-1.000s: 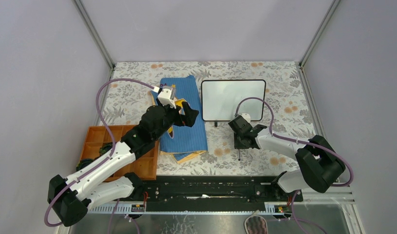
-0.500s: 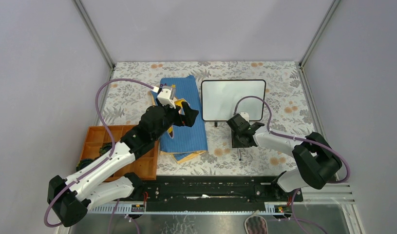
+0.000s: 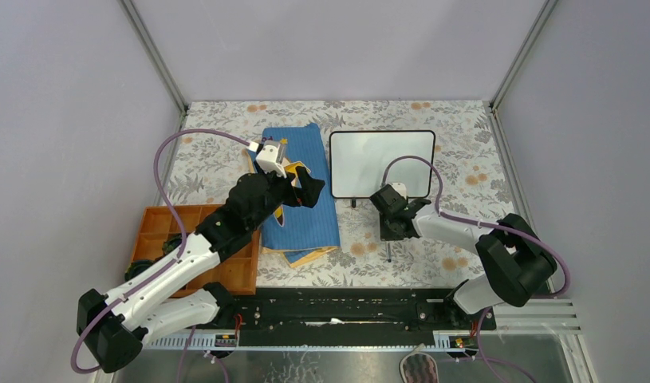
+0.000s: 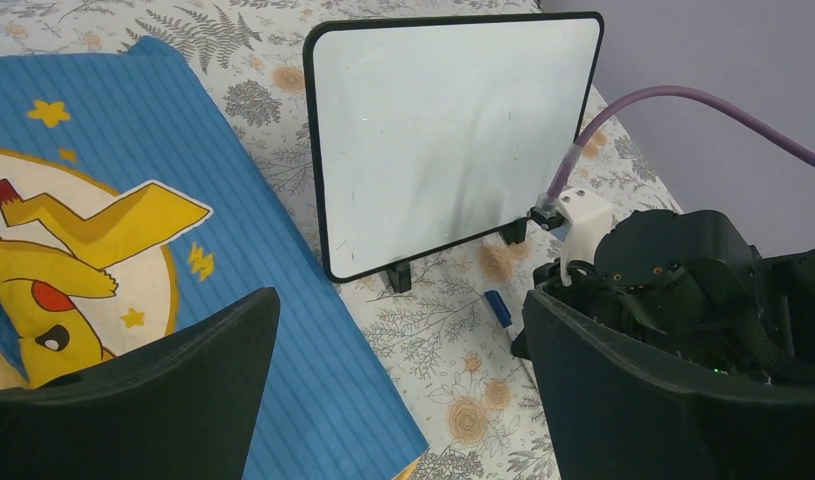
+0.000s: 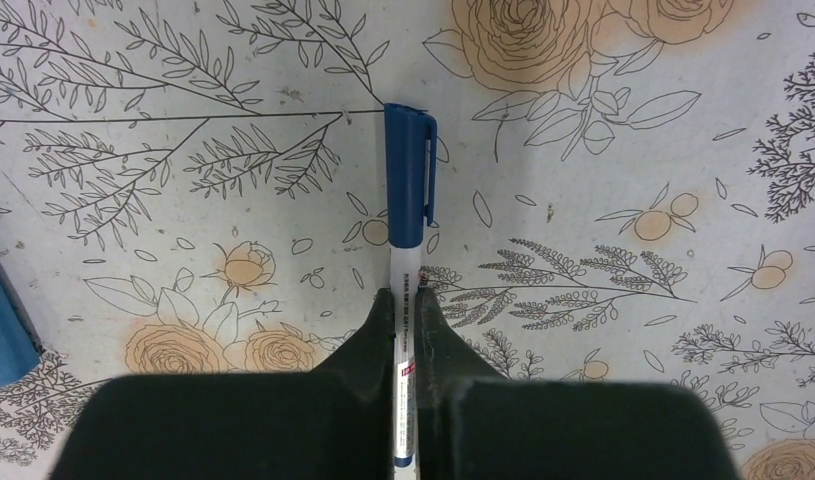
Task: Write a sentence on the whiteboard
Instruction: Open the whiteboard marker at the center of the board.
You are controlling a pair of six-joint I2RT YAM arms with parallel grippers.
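Just in front of the whiteboard (image 3: 381, 163) — right gripper (image 5: 407, 300) clamped on capped pen (image 5: 408, 190); left gripper (image 4: 398, 320) — jaws wide apart.

pen (image 5: 407, 200) barrel hidden inside right tool (image 5: 405, 300)

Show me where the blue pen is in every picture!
Top camera: the pen shows just right of middle, in front of the whiteboard.
Left wrist: only its blue cap peeks out, lower right of middle.
Right wrist: dead centre, pinched in the right gripper, cap up.
Shared landmark: the flowery table cover.
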